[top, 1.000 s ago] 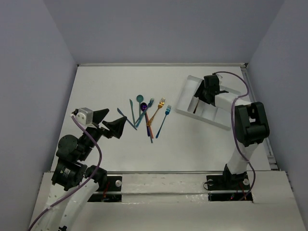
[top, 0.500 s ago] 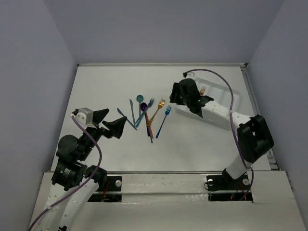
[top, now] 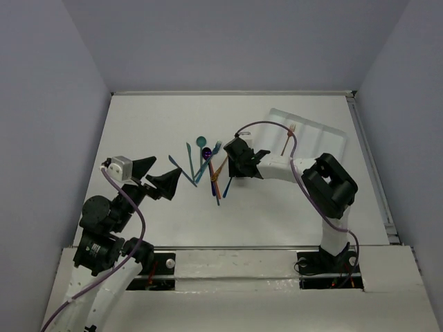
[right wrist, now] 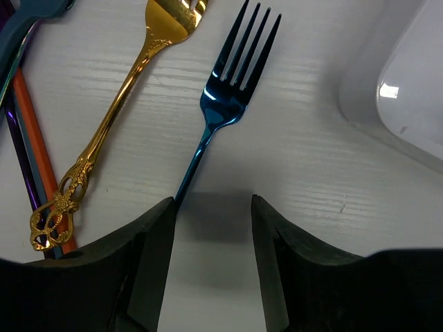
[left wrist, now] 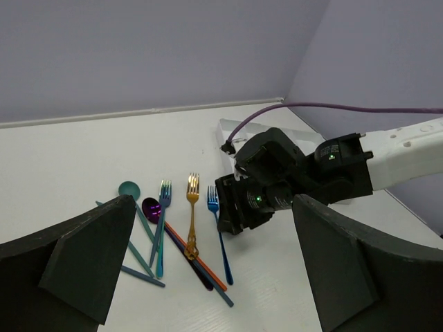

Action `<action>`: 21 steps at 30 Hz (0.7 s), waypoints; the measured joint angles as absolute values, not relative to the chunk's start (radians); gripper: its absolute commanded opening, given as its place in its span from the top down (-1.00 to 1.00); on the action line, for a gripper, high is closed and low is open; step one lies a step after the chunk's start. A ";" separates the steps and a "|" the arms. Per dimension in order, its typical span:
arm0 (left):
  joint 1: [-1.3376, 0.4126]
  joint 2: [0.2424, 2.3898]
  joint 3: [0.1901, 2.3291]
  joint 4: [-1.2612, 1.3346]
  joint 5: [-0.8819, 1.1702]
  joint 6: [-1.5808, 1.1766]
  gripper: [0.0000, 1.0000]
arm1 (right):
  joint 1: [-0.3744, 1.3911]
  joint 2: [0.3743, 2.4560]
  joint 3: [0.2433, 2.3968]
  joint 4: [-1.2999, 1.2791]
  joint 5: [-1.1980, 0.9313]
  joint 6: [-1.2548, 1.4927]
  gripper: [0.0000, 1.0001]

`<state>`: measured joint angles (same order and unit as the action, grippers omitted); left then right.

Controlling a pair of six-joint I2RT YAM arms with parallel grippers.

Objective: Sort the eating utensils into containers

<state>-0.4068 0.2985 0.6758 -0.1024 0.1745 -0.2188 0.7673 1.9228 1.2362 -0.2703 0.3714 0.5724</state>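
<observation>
- The right arm (top: 277, 166) has swung off the tray (top: 315, 131) and across to the pile (top: 204, 162) within the last second. Its jaws, then down in a compartment, now hang low over the tabletop (top: 152, 124).
- An orange-gold fork (top: 288, 138) lies alone in one of the tray's compartments; half a second ago it was only just clear of the departing arm. By the look of it, that is one utensil sorted.
- The right jaws stand parted and empty. The handle of a blue fork (right wrist: 228, 97) runs in under the tip of the finger on the left of the wrist view, tines pointing away.
- That fork looks the likely next pick. The jaws would need a small shift sideways to centre on the handle.
- A gold fork (right wrist: 118, 117) lies just beside it, so a sloppy close could catch both.
- The other forks, spoons and knives remain in the loose, overlapping pile, well apart from the tray.
- The left arm (top: 114, 214) has not moved. Its jaws gape wide, holding nothing, aimed at the pile from a distance.
</observation>
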 measured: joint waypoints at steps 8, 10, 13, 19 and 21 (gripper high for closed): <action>-0.408 0.293 0.676 -0.102 0.174 -0.219 -0.98 | 0.768 1.973 1.299 -0.271 0.371 0.589 0.00; -0.414 0.292 0.676 -0.103 0.175 -0.219 -0.98 | 0.768 1.983 1.314 -0.274 0.375 0.592 0.01; -0.418 0.292 0.676 -0.103 0.175 -0.219 -0.98 | 0.768 1.983 1.314 -0.275 0.377 0.592 0.01; -0.418 0.292 0.676 -0.102 0.174 -0.219 -0.98 | 0.768 1.967 1.314 -0.288 0.377 0.582 -0.02; -0.418 0.292 0.676 -0.103 0.175 -0.219 -0.98 | 0.768 1.948 1.314 -0.287 0.377 0.574 -0.07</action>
<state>-0.4179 0.2920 0.6758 -0.1028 0.1745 -0.2188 0.7677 1.9476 1.3136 -0.2867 0.3775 0.5739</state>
